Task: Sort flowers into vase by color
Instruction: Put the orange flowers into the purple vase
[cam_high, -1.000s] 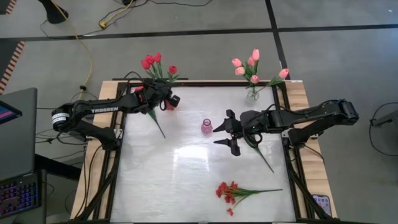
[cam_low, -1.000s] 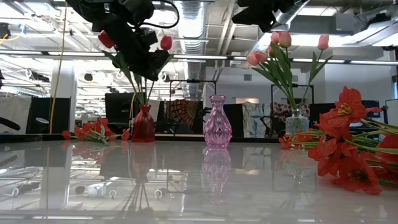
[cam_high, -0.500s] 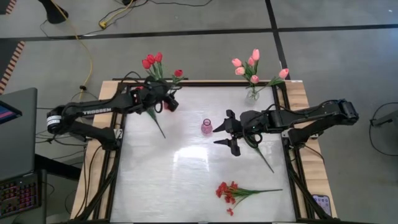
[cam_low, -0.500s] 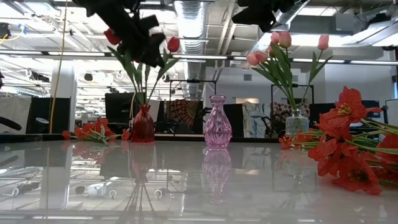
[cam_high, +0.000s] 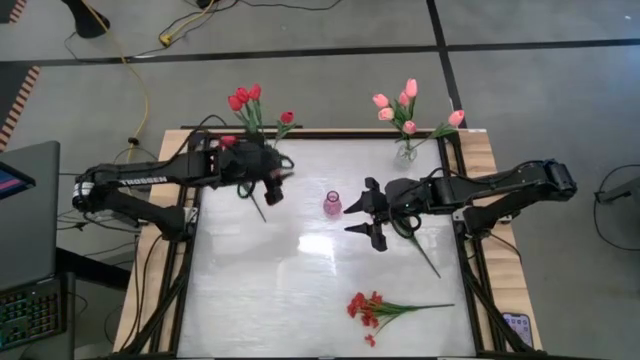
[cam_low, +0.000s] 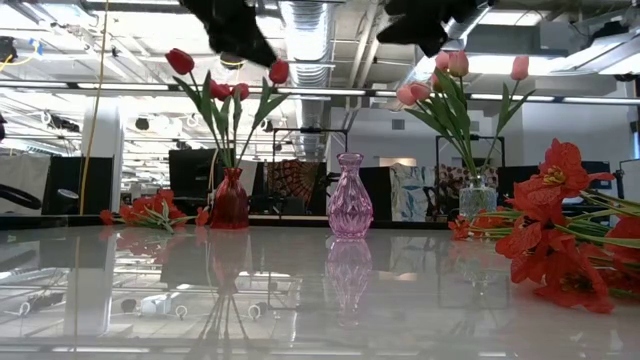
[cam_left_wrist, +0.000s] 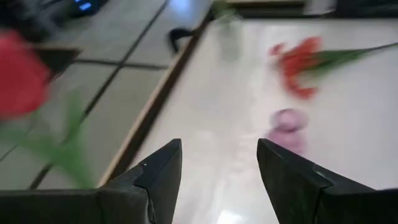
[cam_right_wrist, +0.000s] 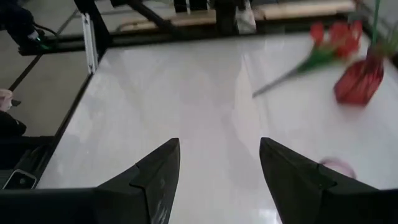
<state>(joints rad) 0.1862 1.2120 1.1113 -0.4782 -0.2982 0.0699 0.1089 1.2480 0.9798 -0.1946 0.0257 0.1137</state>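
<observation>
Red tulips (cam_high: 250, 103) stand in a red vase (cam_low: 230, 198) at the far left; my left arm hides the vase from above. Pink tulips (cam_high: 405, 108) stand in a clear vase (cam_high: 405, 152) at the far right. An empty pink vase (cam_high: 332, 204) stands mid-table. A red bunch of small blossoms (cam_high: 366, 307) lies on its side near the front edge. My left gripper (cam_high: 276, 186) hangs open above the table between the red and pink vases, with nothing between its fingers (cam_left_wrist: 217, 168). My right gripper (cam_high: 362, 215) hovers open just right of the pink vase, also with nothing in it (cam_right_wrist: 217, 168).
A loose red flower (cam_right_wrist: 323, 43) lies on the table beside the red vase, its stem (cam_high: 258, 204) showing below my left gripper. Another green stem (cam_high: 427, 255) lies under my right arm. A wooden frame (cam_high: 482, 150) borders the white tabletop. A phone (cam_high: 515, 325) lies at the near right corner.
My left gripper has let go of a red tulip's stem, risen and drawn away from the red vase toward the table's near edge and the pink vase, rolling its wrist. The tulip stays upright in the red vase with the others.
</observation>
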